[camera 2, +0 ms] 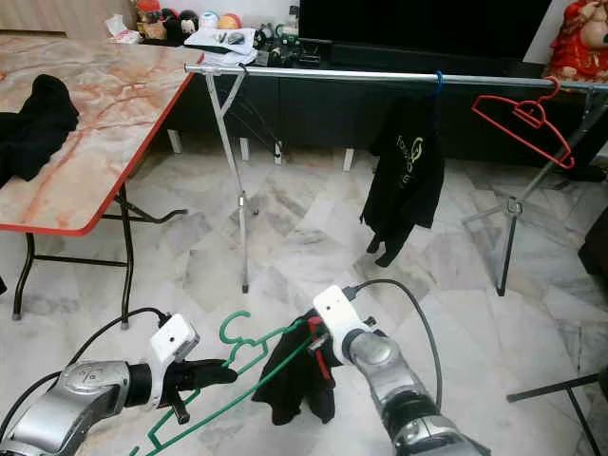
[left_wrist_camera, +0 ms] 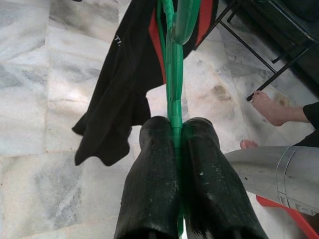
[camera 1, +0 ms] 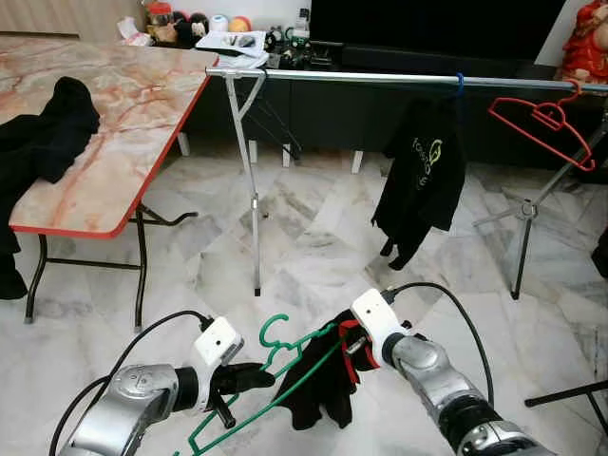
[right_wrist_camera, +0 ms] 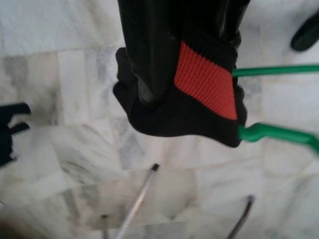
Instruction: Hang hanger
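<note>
Hanger (camera 1: 285, 366) tilted between both grippers, hook (camera 1: 274, 332) pointing up toward rail (camera 1: 380, 78)

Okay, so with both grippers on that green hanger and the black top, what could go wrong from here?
The black garment is bunched near one end of the green hanger, so it might slide off when lifted. The left gripper pinches only a thin bar, and the hanger could twist. The right gripper is shut on the garment's collar and might drag it on release. The rail is far off.
</note>
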Controlling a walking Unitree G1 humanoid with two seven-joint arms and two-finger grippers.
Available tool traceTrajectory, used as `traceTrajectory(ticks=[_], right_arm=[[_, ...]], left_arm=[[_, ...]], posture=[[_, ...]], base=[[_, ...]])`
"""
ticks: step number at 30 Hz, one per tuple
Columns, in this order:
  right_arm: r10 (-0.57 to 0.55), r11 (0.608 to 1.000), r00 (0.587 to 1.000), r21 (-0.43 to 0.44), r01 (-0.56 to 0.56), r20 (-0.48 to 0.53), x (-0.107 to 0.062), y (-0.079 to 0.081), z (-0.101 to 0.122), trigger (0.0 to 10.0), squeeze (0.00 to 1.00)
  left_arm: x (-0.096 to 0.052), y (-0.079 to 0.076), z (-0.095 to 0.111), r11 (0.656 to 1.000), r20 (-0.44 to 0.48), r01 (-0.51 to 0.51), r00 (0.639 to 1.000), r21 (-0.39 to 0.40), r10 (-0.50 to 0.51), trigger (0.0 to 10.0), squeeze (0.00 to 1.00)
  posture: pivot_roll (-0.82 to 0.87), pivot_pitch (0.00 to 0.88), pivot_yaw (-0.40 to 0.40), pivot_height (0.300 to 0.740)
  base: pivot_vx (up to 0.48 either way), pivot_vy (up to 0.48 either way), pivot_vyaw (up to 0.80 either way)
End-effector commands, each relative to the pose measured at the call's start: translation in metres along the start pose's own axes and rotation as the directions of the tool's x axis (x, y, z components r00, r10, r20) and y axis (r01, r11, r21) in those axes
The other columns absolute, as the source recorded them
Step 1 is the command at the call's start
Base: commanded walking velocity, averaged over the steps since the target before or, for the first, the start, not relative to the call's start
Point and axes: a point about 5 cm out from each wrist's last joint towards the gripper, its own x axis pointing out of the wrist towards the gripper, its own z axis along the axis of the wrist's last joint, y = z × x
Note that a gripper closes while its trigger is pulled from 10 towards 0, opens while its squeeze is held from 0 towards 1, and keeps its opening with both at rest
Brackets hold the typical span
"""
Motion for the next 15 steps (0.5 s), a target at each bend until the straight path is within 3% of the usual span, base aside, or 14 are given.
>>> traceTrajectory(ticks=[1,5,9,13,15], right_arm=[[0.066,0.996,0.998,-0.057,-0.065,0.013,-0.002,0.003,0.004,10.0,0.00],[0.108,0.982,0.994,-0.156,-0.103,0.019,-0.007,0.001,0.005,10.0,0.00],[0.055,0.978,0.998,-0.204,-0.053,0.004,-0.011,-0.011,0.004,10.0,0.00],[0.061,0.973,0.998,-0.226,-0.056,0.017,-0.015,-0.014,0.007,10.0,0.00],[-0.039,0.964,0.999,-0.261,0.043,0.023,-0.018,-0.028,0.010,10.0,0.00]], left_arm=[[-0.002,0.000,-0.001,1.000,0.003,0.005,1.000,-0.012,-0.005,10.0,0.00],[-0.002,0.000,-0.001,1.000,0.003,0.014,1.000,-0.010,-0.014,10.0,0.00],[-0.004,0.000,-0.001,1.000,0.001,0.021,1.000,0.000,-0.021,10.0,0.00],[-0.004,-0.001,-0.001,1.000,0.003,0.025,1.000,-0.003,-0.025,10.0,0.00],[-0.006,-0.001,-0.002,1.000,0.001,0.029,1.000,-0.007,-0.029,10.0,0.00]], posture=[[0.09,0.116,-0.059,0.740],[0.09,0.116,-0.056,0.740],[0.09,0.113,-0.055,0.740],[0.09,0.113,-0.054,0.740],[0.09,0.115,-0.053,0.740]], base=[[0.000,0.000,0.00],[0.000,0.000,0.00],[0.000,0.000,0.00],[0.000,0.000,0.00],[0.000,0.000,0.00]])
